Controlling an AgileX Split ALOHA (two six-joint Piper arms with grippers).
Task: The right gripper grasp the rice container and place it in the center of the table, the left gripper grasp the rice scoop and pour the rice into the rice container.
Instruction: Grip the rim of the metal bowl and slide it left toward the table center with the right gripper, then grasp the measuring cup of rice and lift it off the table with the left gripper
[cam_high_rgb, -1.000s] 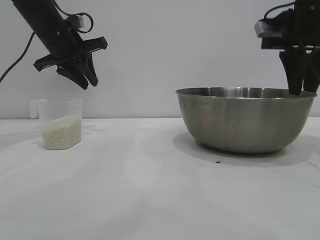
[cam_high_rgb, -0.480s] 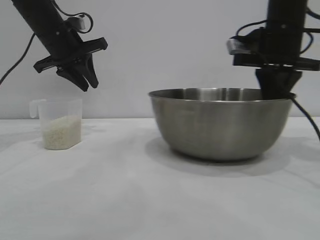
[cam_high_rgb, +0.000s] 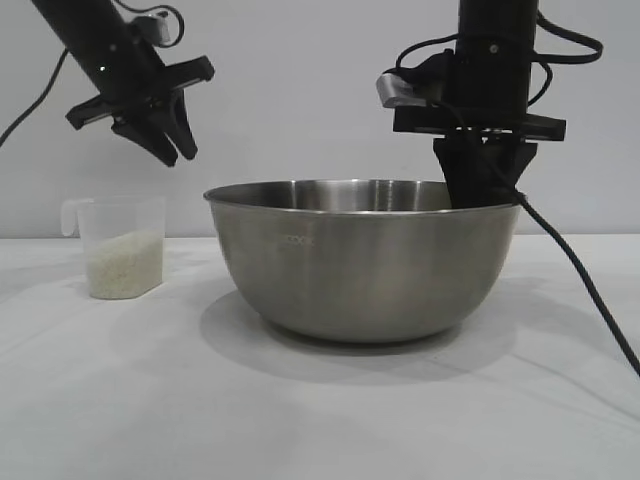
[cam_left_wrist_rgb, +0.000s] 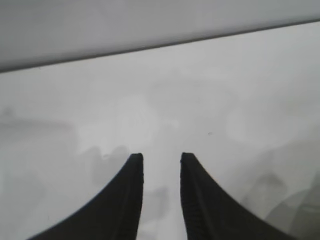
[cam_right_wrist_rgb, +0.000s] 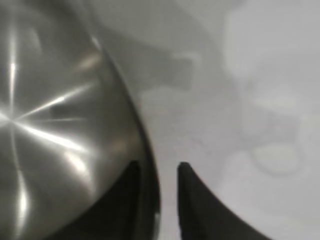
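The rice container (cam_high_rgb: 360, 270), a large steel bowl, sits on the table (cam_high_rgb: 300, 420) near the middle. My right gripper (cam_high_rgb: 480, 192) stands over the bowl's right rim, pointing straight down. In the right wrist view this gripper (cam_right_wrist_rgb: 157, 167) straddles the rim of the rice container (cam_right_wrist_rgb: 50, 125), one finger inside and one outside, open, with a gap beside the rim. The rice scoop (cam_high_rgb: 120, 245), a frosted cup holding rice (cam_high_rgb: 123, 265), stands at the left. My left gripper (cam_high_rgb: 178, 152) hangs above it, open and empty; in its wrist view the left gripper (cam_left_wrist_rgb: 161, 157) has only the table beneath it.
A plain pale wall runs behind the table. A black cable (cam_high_rgb: 580, 285) trails from the right arm down across the table's right side. White surface lies free in front of the bowl and between bowl and scoop.
The right gripper carried the bowl leftward from the right edge to the middle, then parted its fingers at the rim. The left gripper rose slightly.
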